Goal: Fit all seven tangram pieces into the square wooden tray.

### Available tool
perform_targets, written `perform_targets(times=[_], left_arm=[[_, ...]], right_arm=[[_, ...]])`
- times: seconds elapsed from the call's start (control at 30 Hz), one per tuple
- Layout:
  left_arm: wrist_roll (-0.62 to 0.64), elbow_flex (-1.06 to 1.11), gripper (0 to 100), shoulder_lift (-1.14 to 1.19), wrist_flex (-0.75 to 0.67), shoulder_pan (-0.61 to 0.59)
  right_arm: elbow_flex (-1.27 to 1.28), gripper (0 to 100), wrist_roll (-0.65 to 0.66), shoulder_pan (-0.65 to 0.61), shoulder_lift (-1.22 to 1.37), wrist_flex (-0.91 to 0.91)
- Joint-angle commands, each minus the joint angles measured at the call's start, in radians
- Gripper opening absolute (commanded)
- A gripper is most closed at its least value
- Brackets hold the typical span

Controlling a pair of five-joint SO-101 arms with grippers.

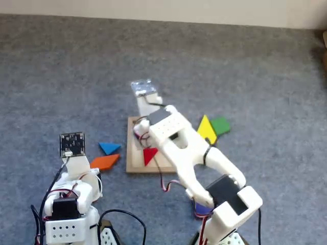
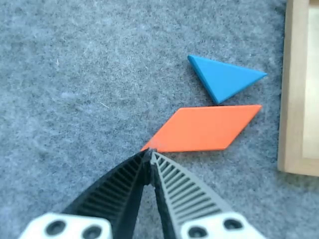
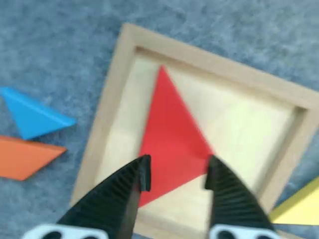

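The square wooden tray (image 3: 107, 117) holds a red triangle (image 3: 172, 139) lying flat on its floor. My right gripper (image 3: 177, 172) hovers over it, open, one finger on each side of the triangle's wide end; I cannot tell whether they touch it. In the high view the right arm covers much of the tray (image 1: 134, 166), with the red triangle (image 1: 149, 154) near the front rim. My left gripper (image 2: 149, 155) is shut, its tips at a corner of the orange parallelogram (image 2: 202, 128). A blue triangle (image 2: 224, 77) lies just beyond it.
A yellow triangle (image 1: 206, 128) and a green piece (image 1: 220, 125) lie on the grey carpet right of the tray. A blue-purple piece (image 1: 202, 208) peeks out beside the right arm's base. The orange parallelogram (image 1: 104, 162) and blue triangle (image 1: 110, 148) lie left of the tray.
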Motion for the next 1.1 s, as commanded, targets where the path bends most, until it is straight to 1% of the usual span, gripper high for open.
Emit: perform_targets(times=[0.0, 0.13, 0.2, 0.37, 0.53, 0.77, 0.93, 1.0, 1.07], left_arm=[[-0.008, 0.021, 1, -0.001, 0.003, -0.007], [-0.008, 0.021, 1, -0.001, 0.003, -0.007], [-0.008, 0.021, 1, -0.001, 0.003, -0.007], [-0.008, 0.021, 1, -0.001, 0.003, -0.007], [-0.008, 0.021, 1, -0.001, 0.003, -0.007], [-0.008, 0.021, 1, -0.001, 0.003, -0.007], [-0.008, 0.021, 1, -0.001, 0.003, -0.007], [-0.008, 0.021, 1, -0.001, 0.003, -0.007], [-0.008, 0.021, 1, -0.001, 0.003, -0.007]], right_arm=[[-0.002, 5.8, 0.066, 0.077, -0.064, 0.007], [0.004, 4.2, 0.074, 0.091, -0.062, -0.018], [0.044, 4.1, 0.074, 0.071, -0.061, -0.050], [0.145, 4.1, 0.074, -0.028, -0.061, -0.150], [0.165, 4.1, 0.072, -0.104, -0.061, -0.163], [0.163, 4.1, 0.075, -0.101, -0.082, -0.145], [0.162, 4.0, 0.075, -0.084, -0.226, -0.133], [0.163, 4.0, 0.075, -0.064, -0.297, -0.133], [0.170, 4.0, 0.075, -0.033, -0.349, -0.094]])
